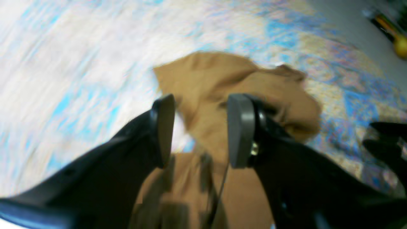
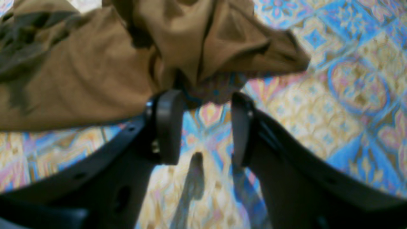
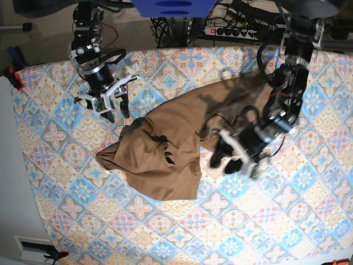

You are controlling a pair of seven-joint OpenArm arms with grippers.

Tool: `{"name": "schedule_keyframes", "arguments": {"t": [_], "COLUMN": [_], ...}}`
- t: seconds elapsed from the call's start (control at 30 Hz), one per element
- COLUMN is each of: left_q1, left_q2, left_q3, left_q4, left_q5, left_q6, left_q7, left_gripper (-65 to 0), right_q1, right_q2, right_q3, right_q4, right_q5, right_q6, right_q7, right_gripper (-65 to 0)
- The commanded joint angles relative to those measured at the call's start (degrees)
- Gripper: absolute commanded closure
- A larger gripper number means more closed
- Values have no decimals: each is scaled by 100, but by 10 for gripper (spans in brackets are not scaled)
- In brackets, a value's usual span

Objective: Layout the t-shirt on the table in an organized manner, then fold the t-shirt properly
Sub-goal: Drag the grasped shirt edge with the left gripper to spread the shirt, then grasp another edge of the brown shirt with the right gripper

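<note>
The tan-brown t-shirt [image 3: 165, 149] lies crumpled and wrinkled in the middle of the patterned table [image 3: 309, 210]. My right gripper [image 3: 117, 113] hovers at the shirt's upper-left corner. In the right wrist view it [image 2: 205, 127] is open with only table between its fingers, and the t-shirt [image 2: 79, 79] bunches just past the fingertips. My left gripper [image 3: 226, 160] is at the shirt's right edge, blurred. In the left wrist view its jaws [image 1: 200, 130] stand wide apart over the t-shirt [image 1: 206, 79], and the blurred cloth shows between and below them.
A power strip [image 3: 231, 31] and cables lie beyond the table's far edge, beside a blue fixture [image 3: 171, 6]. A red clamp [image 3: 14, 77] sits at the left edge. A yellow-orange object [image 1: 400, 46] lies off the table's corner.
</note>
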State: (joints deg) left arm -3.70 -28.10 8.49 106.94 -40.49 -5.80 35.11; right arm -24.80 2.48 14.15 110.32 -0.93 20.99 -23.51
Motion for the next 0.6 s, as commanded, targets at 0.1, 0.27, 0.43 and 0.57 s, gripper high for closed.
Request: {"name": "schedule_keyframes", "arguments": {"t": [0.1,0.27,0.43,0.57], "left_q1": [647,1140,1412,1562], "left_q2": [-34,-25,98,397], "left_q3": [-1144,-1328,-1328,-1610], "left_q4": [379,660,704,713], "left_q5": [379,1460,1864,1908], "left_q6": [-4,-4,-4,-22], "left_q7": [581,1047,1073,1073], "left_gripper": [-269,-269,-269,-269], "right_q1": [383,691,717,1077], "right_q2": [143,363,213,-129], "right_q3": [-75,-989,-2000,-2211], "right_q4": [181,172,119,84], "right_q5": [62,-1046,-3015,-3498], "right_q6": [15,15,15,15], "right_q7": [184,166,166,175], "right_gripper": [-257,-258,-259,-259]}}
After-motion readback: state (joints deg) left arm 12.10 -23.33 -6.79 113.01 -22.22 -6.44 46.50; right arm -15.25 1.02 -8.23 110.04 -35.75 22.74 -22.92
